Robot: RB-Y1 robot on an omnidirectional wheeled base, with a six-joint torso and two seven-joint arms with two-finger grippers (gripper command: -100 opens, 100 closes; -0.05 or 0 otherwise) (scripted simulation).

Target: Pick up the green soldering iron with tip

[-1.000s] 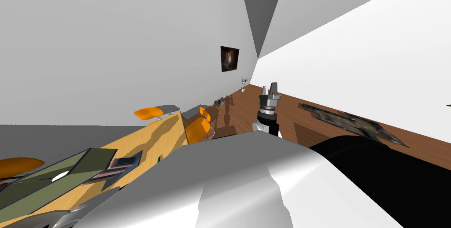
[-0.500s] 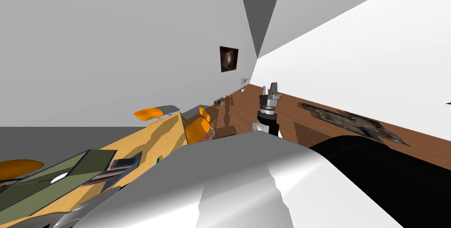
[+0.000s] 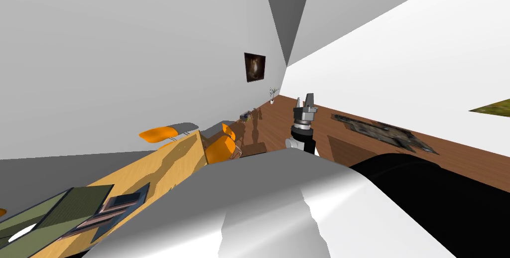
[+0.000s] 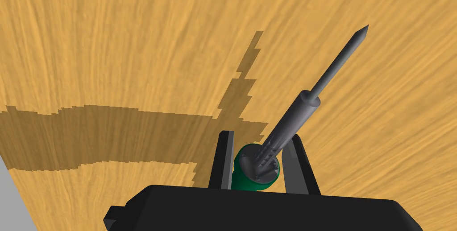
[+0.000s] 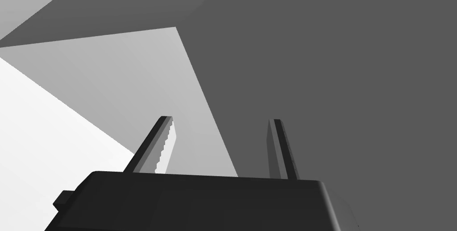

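Clamping both blades on the green handle [image 4: 243, 172] of the soldering iron [image 4: 294, 112], the left gripper [image 4: 261, 137] holds it over the wooden table [image 4: 111, 41], grey tip pointing away. The iron looks light, rigid and slim, best held at that handle. The right gripper [image 3: 305, 101], raised well clear of the table, stands spread and empty.

Our right gripper [image 5: 221, 119] had a black, box-like body with a small lug at one corner and two thin grey blade fingers [image 5: 164, 150], one saw-toothed along its edge. Behind it sat a ribbed grey wrist [image 3: 304, 116] and a black-and-white forearm [image 3: 305, 139]. Our left gripper [image 4: 262, 134] had the same black body.
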